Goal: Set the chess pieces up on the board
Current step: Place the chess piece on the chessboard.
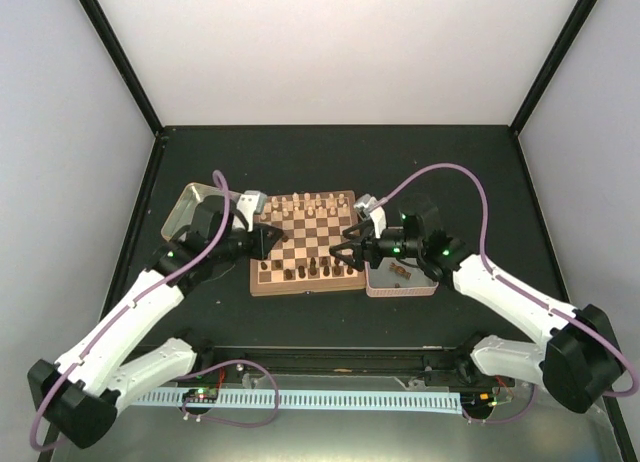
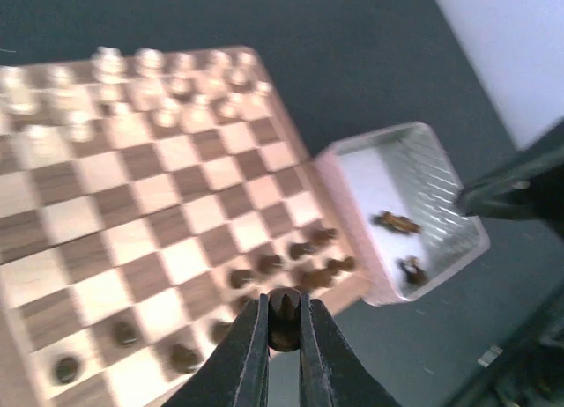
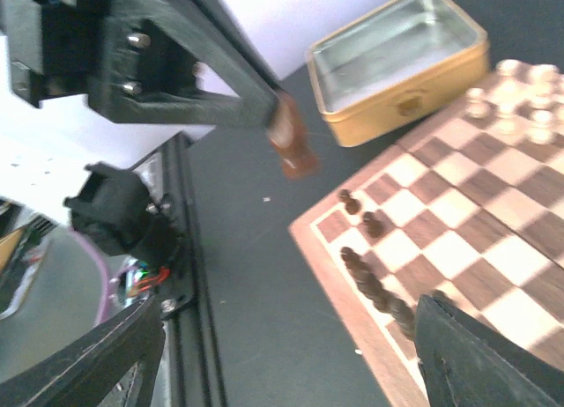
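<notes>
Top view: the board (image 1: 303, 244) is lying mid-table, with a gold tin (image 1: 188, 208) just beside its far left corner and a silver tin (image 1: 400, 279) just beside its near right corner. The left gripper (image 1: 268, 240) is hanging over the board's left side, and the right gripper (image 1: 350, 252) over its right side.

Left wrist view: the left fingers (image 2: 251, 354) are clamping a dark chess piece (image 2: 284, 317). Other dark chessmen (image 2: 264, 264) are standing along the near rows, and pale pieces (image 2: 132, 81) along the far rows. Two dark ones are lying in the silver tin.

Right wrist view: the right fingers (image 3: 476, 354) are standing wide apart, gripping nothing.
</notes>
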